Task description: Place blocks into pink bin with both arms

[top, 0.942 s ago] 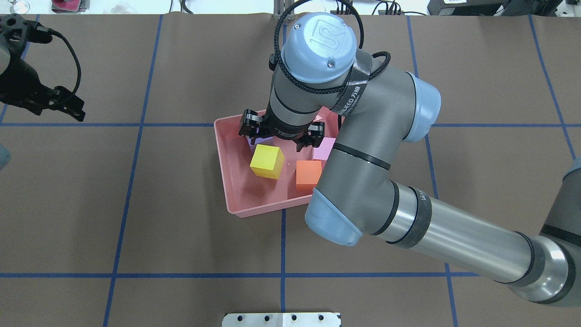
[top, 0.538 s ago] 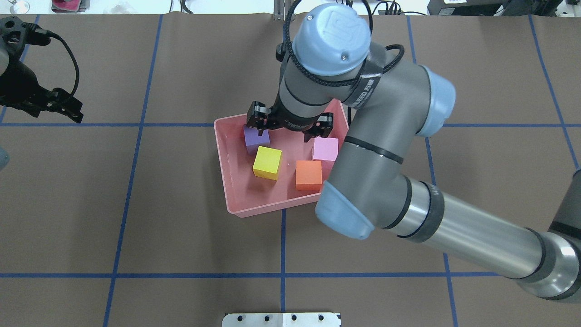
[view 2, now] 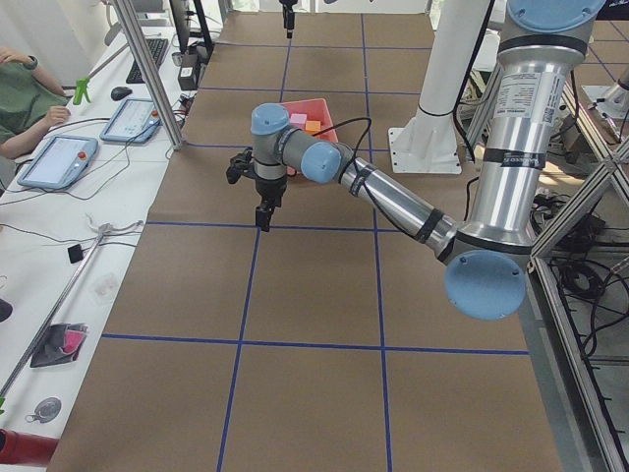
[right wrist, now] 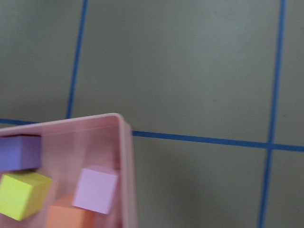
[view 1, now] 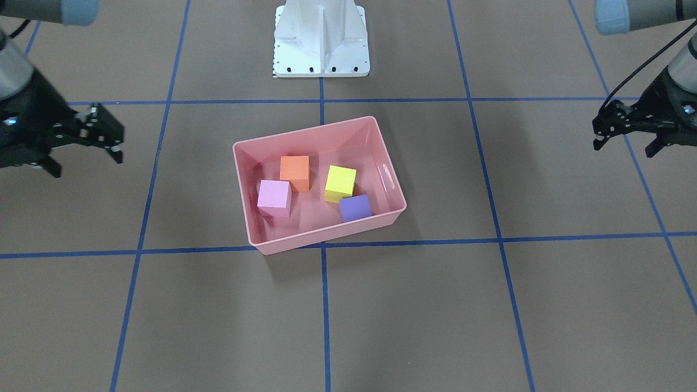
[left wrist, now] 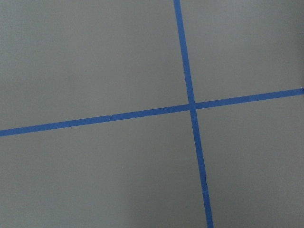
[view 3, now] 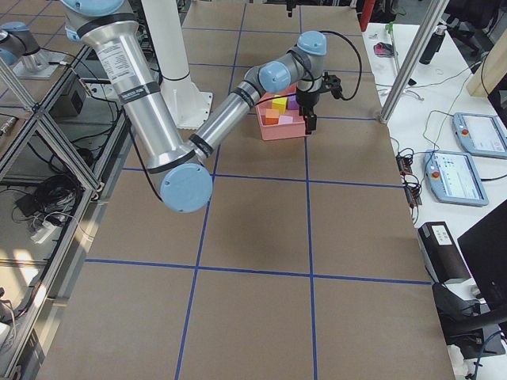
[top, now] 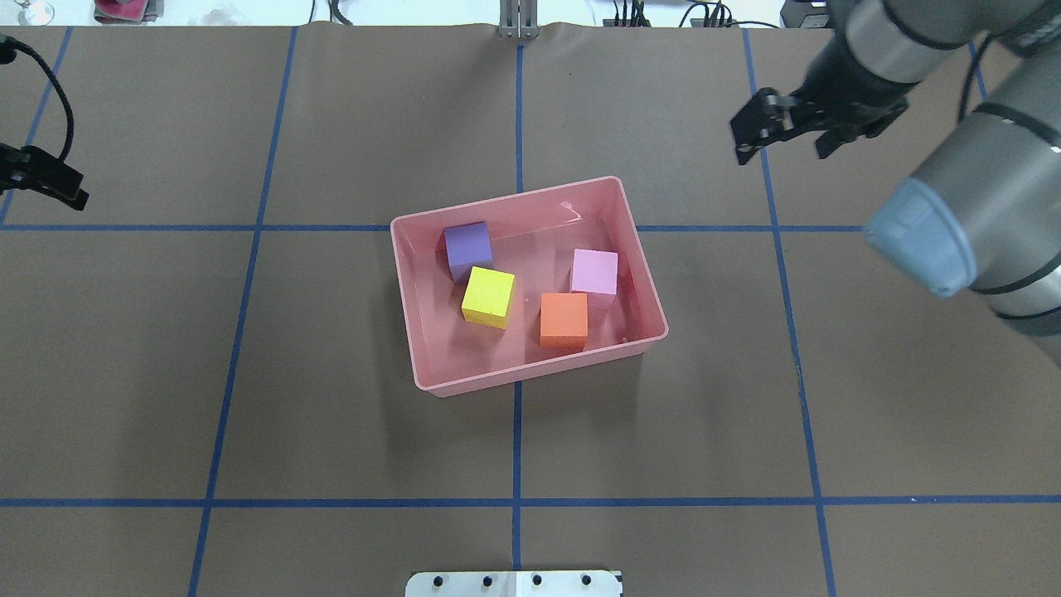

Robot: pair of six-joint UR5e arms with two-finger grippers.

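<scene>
Brown paper covers the desk [top: 331,373], ruled with blue tape [top: 515,448]; nearest the robot, the white base plate [top: 514,583] is cut off by the overhead frame; mid-desk, the pink bin [top: 530,377] holds the orange cube [top: 564,319], the yellow cube [top: 488,296], the lilac cube [top: 594,272] and the purple cube [top: 467,246]; its handle slot [view 1: 386,177] shows only from the front; farther out, the right end effector [top: 782,149] hangs spread and empty; the left end effector [view 1: 624,148], mostly cropped overhead, shows whole from the front, jaws apart, empty; its wrist camera sees only desk and tape.
</scene>
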